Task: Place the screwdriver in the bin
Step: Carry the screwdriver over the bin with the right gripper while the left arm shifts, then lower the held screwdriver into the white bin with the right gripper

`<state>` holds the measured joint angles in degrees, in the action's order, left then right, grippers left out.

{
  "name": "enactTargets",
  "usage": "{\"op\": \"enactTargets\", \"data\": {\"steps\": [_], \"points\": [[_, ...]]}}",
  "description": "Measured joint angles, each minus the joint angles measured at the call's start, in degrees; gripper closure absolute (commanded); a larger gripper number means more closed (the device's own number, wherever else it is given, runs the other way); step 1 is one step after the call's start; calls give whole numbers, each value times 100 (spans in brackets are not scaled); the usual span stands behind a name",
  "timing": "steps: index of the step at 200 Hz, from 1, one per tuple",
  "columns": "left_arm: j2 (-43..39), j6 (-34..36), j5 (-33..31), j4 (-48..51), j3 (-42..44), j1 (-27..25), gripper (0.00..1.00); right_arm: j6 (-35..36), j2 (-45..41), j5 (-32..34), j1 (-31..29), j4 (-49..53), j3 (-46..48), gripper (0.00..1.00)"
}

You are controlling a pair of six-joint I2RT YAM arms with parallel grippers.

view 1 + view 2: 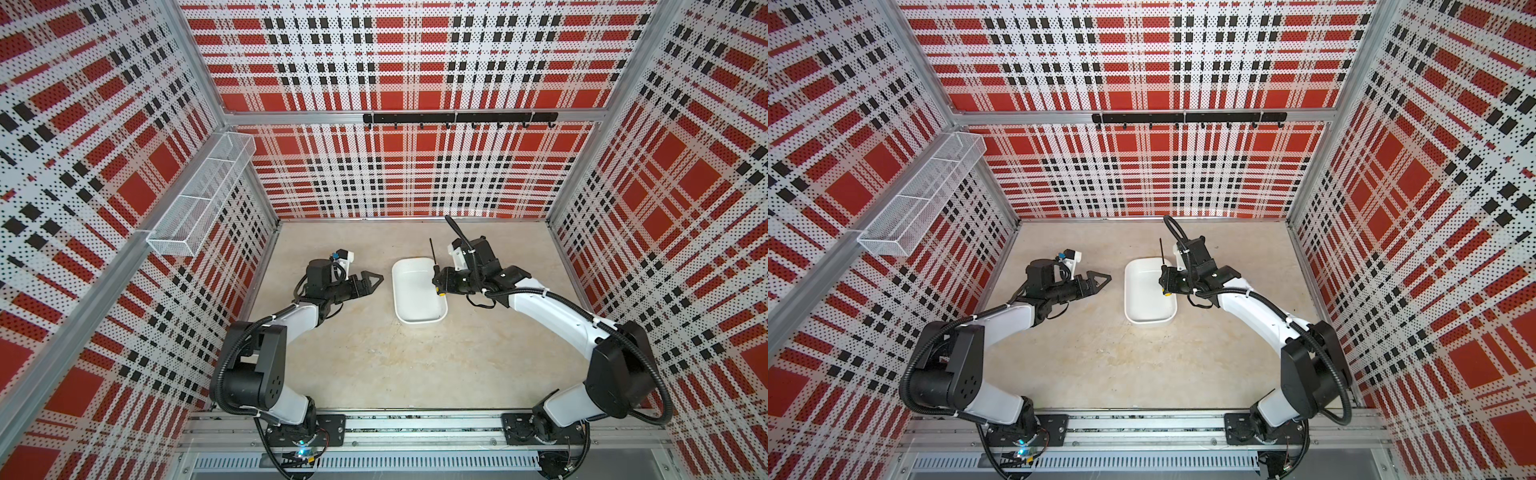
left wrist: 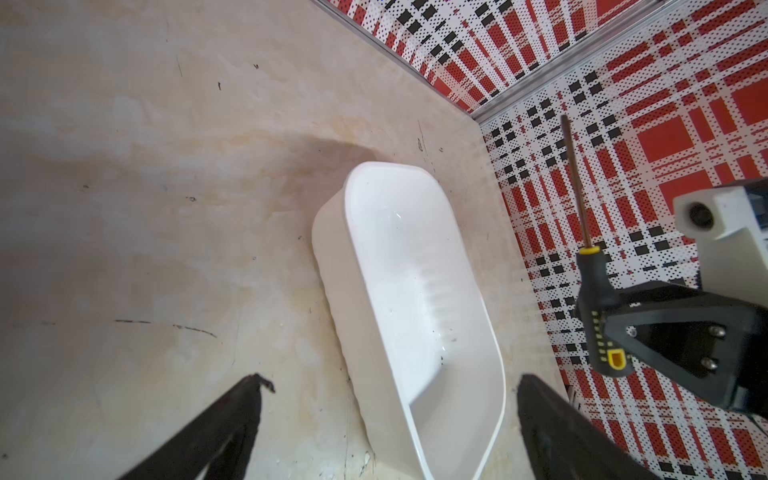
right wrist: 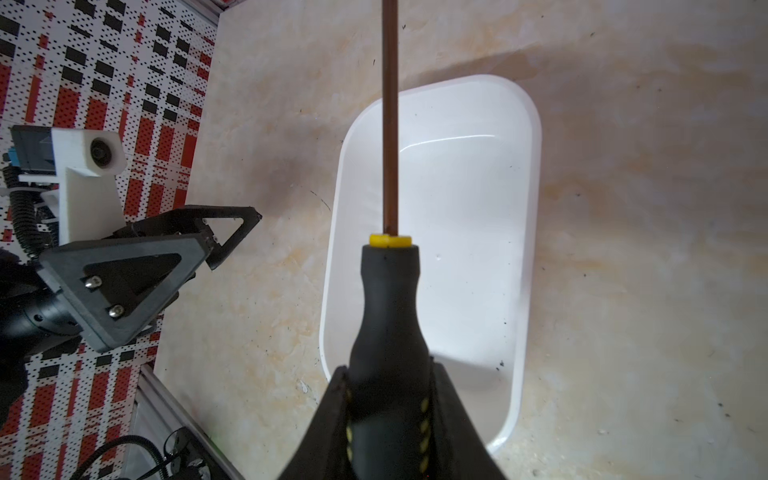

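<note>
**Over the bin's right edge: screwdriver gripped, drop not yet made**

Above the right side of the bin [image 1: 419, 321], the right gripper [image 1: 436, 279] is clenched on the black handle of the screwdriver [image 1: 432, 252]. The tool hangs clear of the table [image 1: 374, 361], with its thin shaft pointing to the far side and its yellow end cap toward the near side. It runs roughly along the bin's long walls.

By the look of it, the pickup and the carry are done. What is left is the release, since the bin is empty and the tool touches nothing but the fingers.

In both top views the shaft tip shows past the bin's far rim, and the handle sits about over the right rim. A small shift left and toward the near side would likely give a surer landing inside. How high the tool hangs cannot be told.

The left gripper [image 1: 374, 286] stands released and empty, left of the bin and apart from it, so it does not crowd the drop. Bare table surrounds the bin on every side. The right wall is well apart, and the mesh basket [image 1: 199, 195] on the left wall and the hook rail [image 1: 459, 117] on the far wall are both well clear.
</note>
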<state>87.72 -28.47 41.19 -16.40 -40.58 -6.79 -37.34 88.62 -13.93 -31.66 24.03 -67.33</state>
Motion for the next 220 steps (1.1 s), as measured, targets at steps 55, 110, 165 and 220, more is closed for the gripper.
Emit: {"op": "enactTargets", "data": {"steps": [55,110,165,220], "points": [[28,-85,92,-203,44,13,2,-444,837,81,-476,299,-522,100],[90,-153,127,-299,81,33,2,-957,1423,289,-605,498,-632,100],[140,-153,127,-350,118,39,2,-1158,1757,483,-612,549,-754,100],[227,-153,129,-356,118,46,2,-1178,2216,573,-634,549,-911,100]]}}
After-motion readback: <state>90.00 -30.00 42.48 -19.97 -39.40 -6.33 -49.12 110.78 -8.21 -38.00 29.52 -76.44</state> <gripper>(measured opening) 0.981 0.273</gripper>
